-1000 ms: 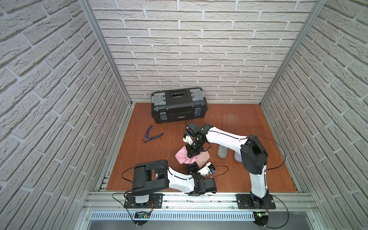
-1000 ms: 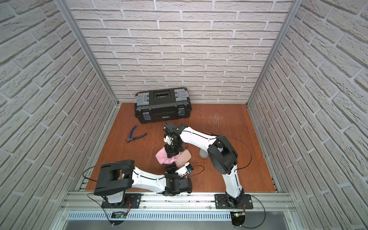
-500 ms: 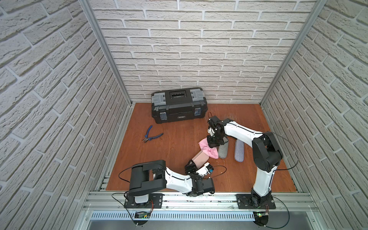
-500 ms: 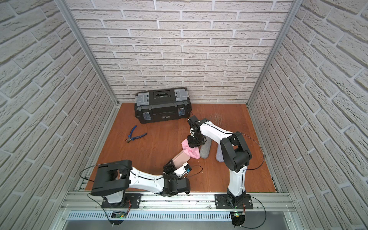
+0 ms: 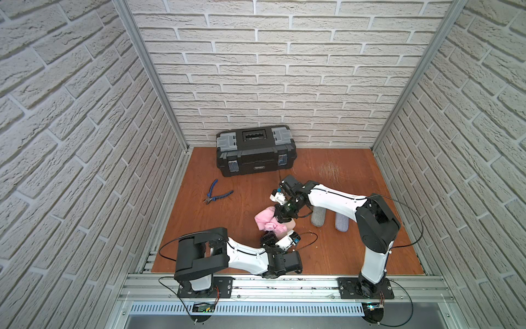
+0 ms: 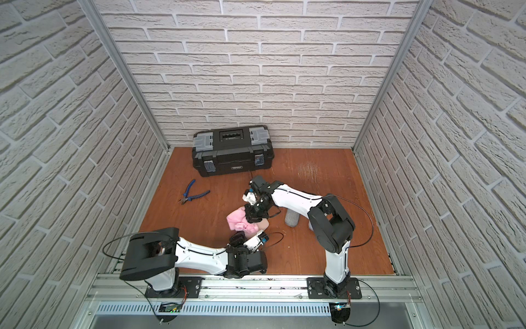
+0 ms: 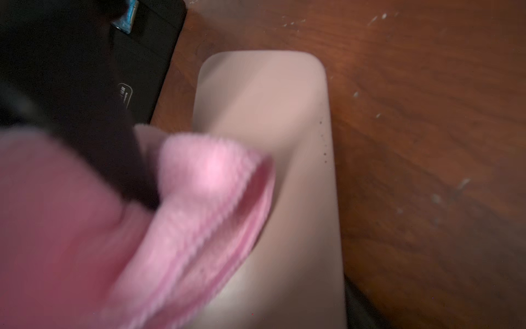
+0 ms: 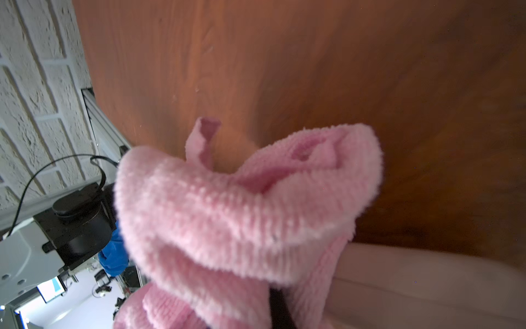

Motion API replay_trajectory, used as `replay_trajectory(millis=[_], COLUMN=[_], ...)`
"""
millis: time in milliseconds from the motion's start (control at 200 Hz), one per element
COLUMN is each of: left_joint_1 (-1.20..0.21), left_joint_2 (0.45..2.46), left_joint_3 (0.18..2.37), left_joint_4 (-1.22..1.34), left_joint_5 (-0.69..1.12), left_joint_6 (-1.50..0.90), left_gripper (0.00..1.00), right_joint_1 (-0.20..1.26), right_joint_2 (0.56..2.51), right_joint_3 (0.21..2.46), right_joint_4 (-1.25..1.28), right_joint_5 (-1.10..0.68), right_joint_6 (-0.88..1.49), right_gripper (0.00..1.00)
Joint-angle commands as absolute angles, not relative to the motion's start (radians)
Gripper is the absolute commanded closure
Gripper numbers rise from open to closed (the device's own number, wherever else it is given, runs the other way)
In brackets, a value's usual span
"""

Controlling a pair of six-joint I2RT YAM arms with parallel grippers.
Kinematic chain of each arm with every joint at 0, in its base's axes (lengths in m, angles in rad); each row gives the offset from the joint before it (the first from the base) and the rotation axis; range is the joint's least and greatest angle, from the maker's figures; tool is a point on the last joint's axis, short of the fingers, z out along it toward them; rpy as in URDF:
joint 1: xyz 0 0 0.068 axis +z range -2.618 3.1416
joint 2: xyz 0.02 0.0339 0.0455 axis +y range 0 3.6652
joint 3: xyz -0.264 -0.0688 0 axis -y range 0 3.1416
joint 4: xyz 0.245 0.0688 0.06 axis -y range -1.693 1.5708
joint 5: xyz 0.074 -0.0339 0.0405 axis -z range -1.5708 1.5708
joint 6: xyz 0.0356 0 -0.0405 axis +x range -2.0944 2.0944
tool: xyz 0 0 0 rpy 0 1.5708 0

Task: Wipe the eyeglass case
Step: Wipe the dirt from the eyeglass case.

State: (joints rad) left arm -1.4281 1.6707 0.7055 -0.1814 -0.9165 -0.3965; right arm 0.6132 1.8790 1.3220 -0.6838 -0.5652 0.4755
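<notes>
While the right end effector [image 5: 280, 218] pinches the pink cloth [image 5: 264, 218] onto the eyeglass case [image 5: 288, 227], near-centre on the tabletop [image 5: 222, 228] and clamped at its near end by the left end effector [image 5: 272, 237], stroke lengthwise, pressure light, cloth flat.

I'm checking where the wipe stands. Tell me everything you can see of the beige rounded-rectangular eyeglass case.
The beige rounded-rectangular eyeglass case looks smooth, matte and closed, with rounded corners and tiny dark specks near one long edge. It sits low over the brown wooden table; one end runs into the left gripper, which seems to grip it. The fluffy pink cloth, pinched in the right gripper, lies across part of its top; the far end is bare.
</notes>
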Motion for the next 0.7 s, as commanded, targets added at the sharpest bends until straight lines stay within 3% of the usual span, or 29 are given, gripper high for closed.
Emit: replay_trajectory(millis=[0, 195, 330, 695], left_joint_1=[-1.398, -1.360, -1.298, -1.196], left_joint_2=[1.625, 1.529, 1.460, 1.430], left_joint_3=[0.650, 0.563, 0.522, 0.498], left_joint_4=[-0.229, -0.123, -0.083, -0.065], left_joint_5=[-0.897, -0.766, -0.625, -0.451], left_joint_6=[-0.457, -0.372, -0.356, -0.382], left_gripper=[0.43, 0.42, 0.43, 0.44], right_joint_1=[0.507, 0.508, 0.559, 0.675], right_joint_2=[1.849, 1.855, 2.010, 2.191], right_joint_3=[1.292, 1.501, 1.694, 1.824], right_joint_4=[-0.902, -0.964, -1.081, -1.129], right_joint_5=[-0.244, -0.083, 0.062, -0.135], right_joint_6=[0.390, 0.319, 0.236, 0.148], right_gripper=[0.97, 0.97, 0.97, 0.97])
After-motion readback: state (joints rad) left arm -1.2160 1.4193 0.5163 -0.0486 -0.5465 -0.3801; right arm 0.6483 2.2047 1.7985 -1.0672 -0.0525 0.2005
